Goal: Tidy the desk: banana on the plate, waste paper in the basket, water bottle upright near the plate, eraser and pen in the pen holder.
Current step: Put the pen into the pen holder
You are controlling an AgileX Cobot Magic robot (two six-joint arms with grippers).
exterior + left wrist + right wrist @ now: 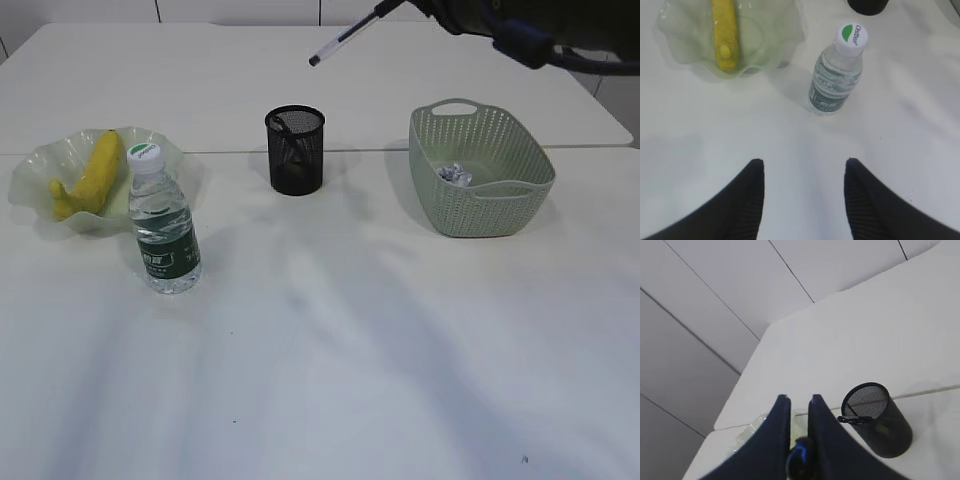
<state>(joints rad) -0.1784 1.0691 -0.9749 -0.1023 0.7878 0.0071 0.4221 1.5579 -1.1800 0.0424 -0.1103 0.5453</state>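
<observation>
My right gripper (pixel 799 401) is shut on a pen (pixel 345 38) high above the table; the pen slants down-left, with its tip above the black mesh pen holder (pixel 295 150). The pen's blue-black end (pixel 800 460) shows between the fingers. My left gripper (pixel 805 165) hangs open and empty over bare table, short of the upright water bottle (pixel 837 75). The banana (pixel 95 172) lies on the clear wavy plate (pixel 40 160), with the bottle (pixel 163 222) just right of it. Crumpled waste paper (pixel 455 175) sits in the green basket (pixel 500 215). The eraser is hidden.
A dark slim thing (pixel 284 135) leans inside the pen holder (pixel 880 427), with a black clip on its rim. A seam between two white tabletops runs behind the holder and basket. A white panelled wall stands at the back.
</observation>
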